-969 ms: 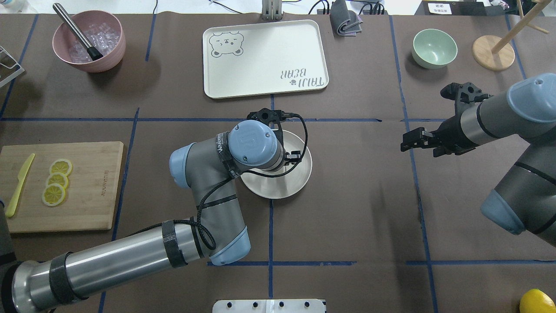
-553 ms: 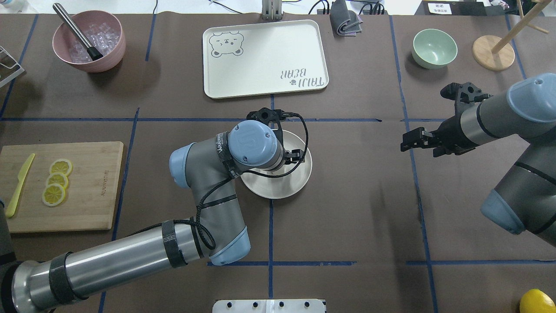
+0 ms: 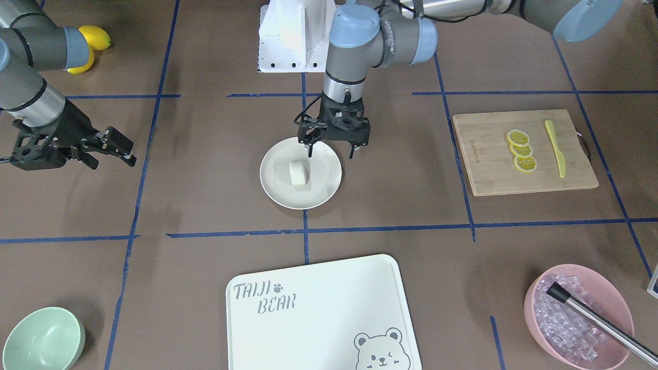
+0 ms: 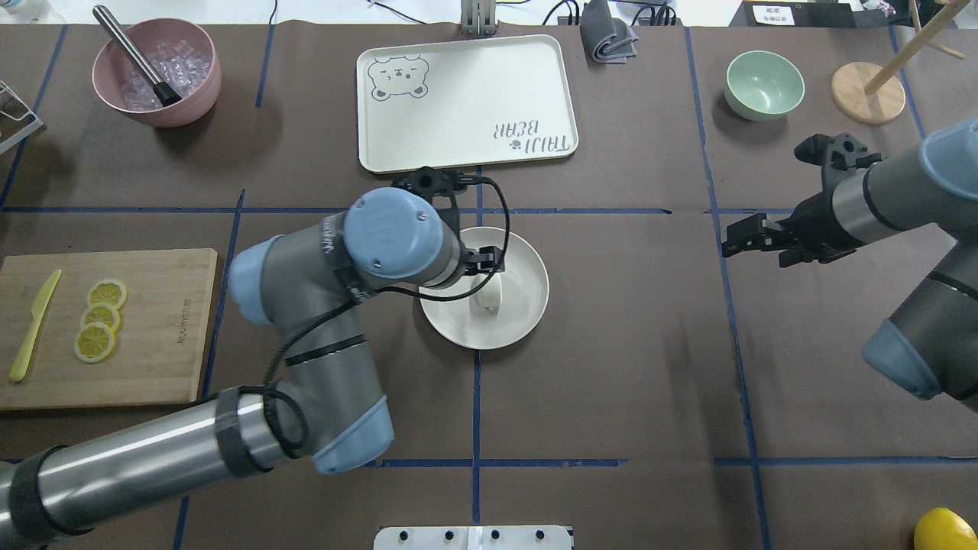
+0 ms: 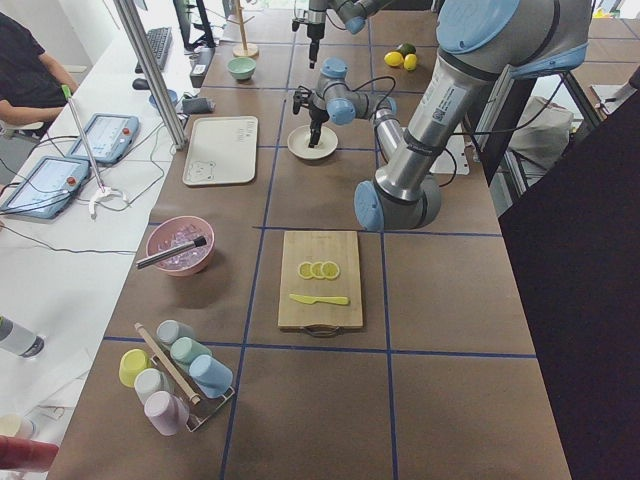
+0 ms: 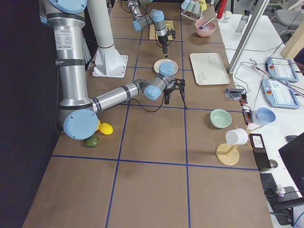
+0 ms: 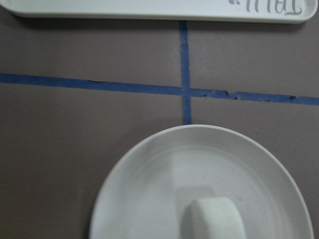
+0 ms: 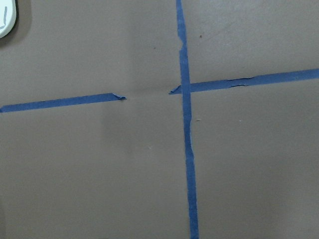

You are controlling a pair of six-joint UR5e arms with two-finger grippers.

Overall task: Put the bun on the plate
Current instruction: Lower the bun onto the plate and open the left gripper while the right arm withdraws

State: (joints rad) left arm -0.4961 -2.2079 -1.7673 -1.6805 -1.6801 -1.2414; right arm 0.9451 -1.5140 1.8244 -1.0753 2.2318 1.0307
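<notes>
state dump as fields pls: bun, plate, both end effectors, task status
bun: lying on plate, near its middle, nothing gripping it
plate: flat on table, at centre
left end effector: open, empty, above plate's robot-side edge, clear of bun
right end effector: open, empty, over bare table, far from plate
task status: bun is on plate; looks done

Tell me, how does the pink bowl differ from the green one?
The pink bowl holds clear ice cubes and a metal rod that leans over its rim; the green bowl is empty. The pink bowl is wider than the green bowl. The pink bowl stands on the robot's left side, the green bowl on its right. Both are round, upright and plain-coloured.
</notes>
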